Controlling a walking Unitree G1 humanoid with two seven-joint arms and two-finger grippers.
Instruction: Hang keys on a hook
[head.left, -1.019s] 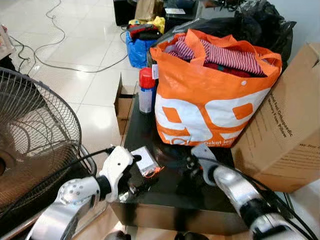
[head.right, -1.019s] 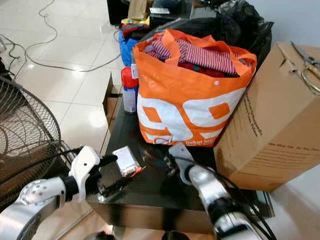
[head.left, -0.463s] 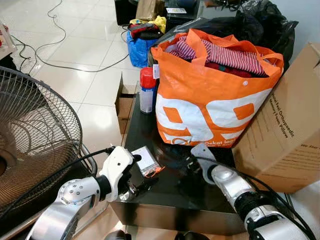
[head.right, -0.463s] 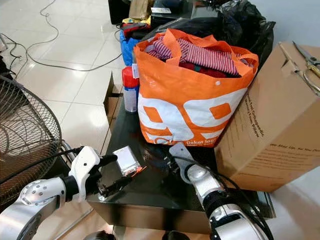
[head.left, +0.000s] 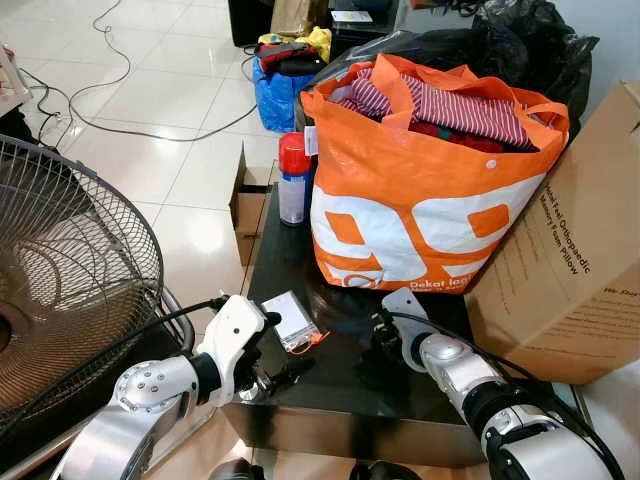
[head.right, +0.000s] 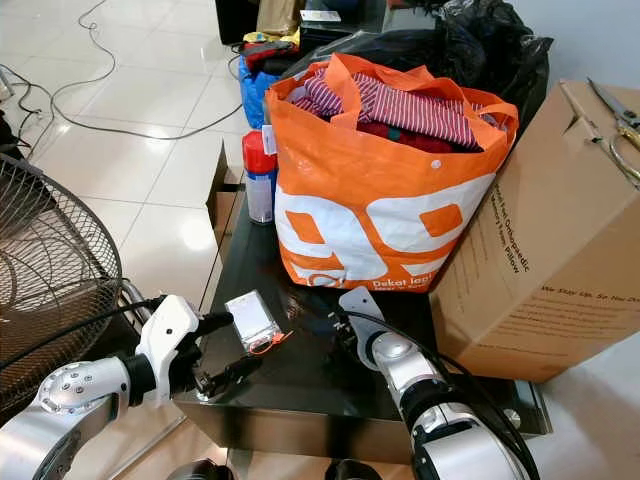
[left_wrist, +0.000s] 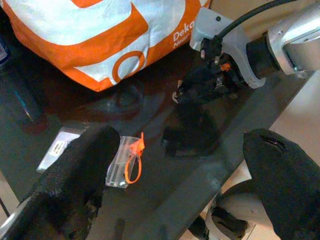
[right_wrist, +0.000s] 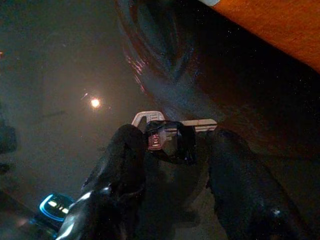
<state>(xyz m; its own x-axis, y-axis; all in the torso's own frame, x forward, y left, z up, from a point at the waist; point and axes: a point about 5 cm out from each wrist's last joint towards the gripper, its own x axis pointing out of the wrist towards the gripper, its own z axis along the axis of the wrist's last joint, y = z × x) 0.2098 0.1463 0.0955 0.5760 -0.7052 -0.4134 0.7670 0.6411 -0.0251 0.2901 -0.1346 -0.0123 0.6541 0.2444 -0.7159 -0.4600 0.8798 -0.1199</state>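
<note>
Early days: the right tool (right_wrist: 170, 150) is just above the black bench (head.right: 300, 385), fingers either side of the keys (right_wrist: 170, 140) (already lifted); the left tool (left_wrist: 175, 180) gapes, empty.

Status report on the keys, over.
Right gripper low over the black table, fingers around the keys, holding them. Left gripper open, hovering near the clear tag. Orange bag close behind.
</note>
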